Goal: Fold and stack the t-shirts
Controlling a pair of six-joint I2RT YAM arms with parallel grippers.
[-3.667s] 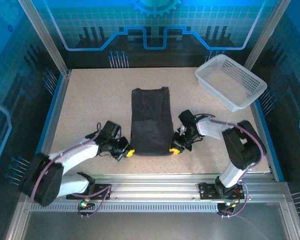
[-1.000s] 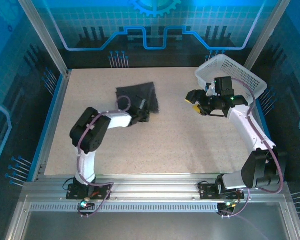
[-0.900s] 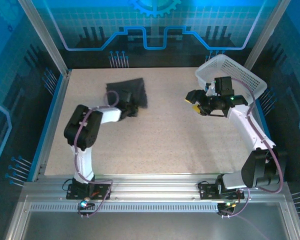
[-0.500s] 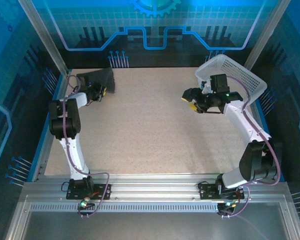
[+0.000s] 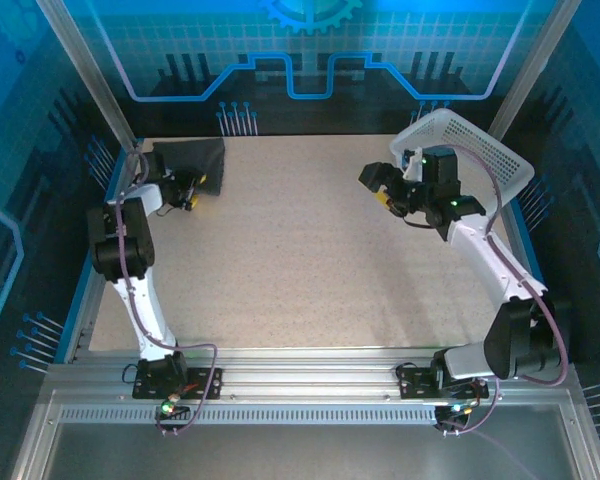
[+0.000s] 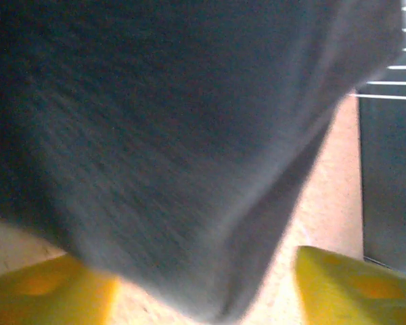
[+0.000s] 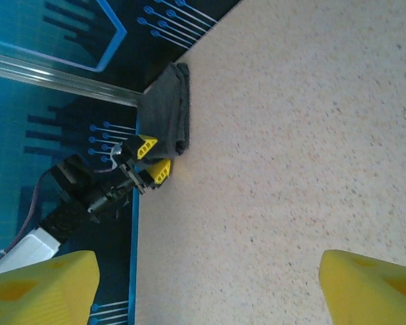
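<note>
A folded dark charcoal t-shirt [image 5: 195,157] lies in the far left corner of the table, against the blue edge rail. My left gripper [image 5: 187,188] is at its near edge, open, yellow fingers spread wide. The left wrist view has the t-shirt [image 6: 176,135] up close, one corner hanging down between the two fingers [image 6: 47,288]. My right gripper [image 5: 378,188] hovers above the table beside the basket, open with nothing in it. From the right wrist view the t-shirt [image 7: 168,108] and the left gripper [image 7: 152,158] appear far off, beyond my right gripper [image 7: 206,284].
A white lattice basket [image 5: 480,150] stands tilted at the far right corner, right behind the right arm. The speckled beige table [image 5: 300,260] stretches between the arms. A blue rail and an aluminium post [image 5: 115,110] border the shirt's corner.
The shirt, first lying long in the middle, was folded and slid by the left arm to the far left corner. The right gripper rose to the basket and edged left.
</note>
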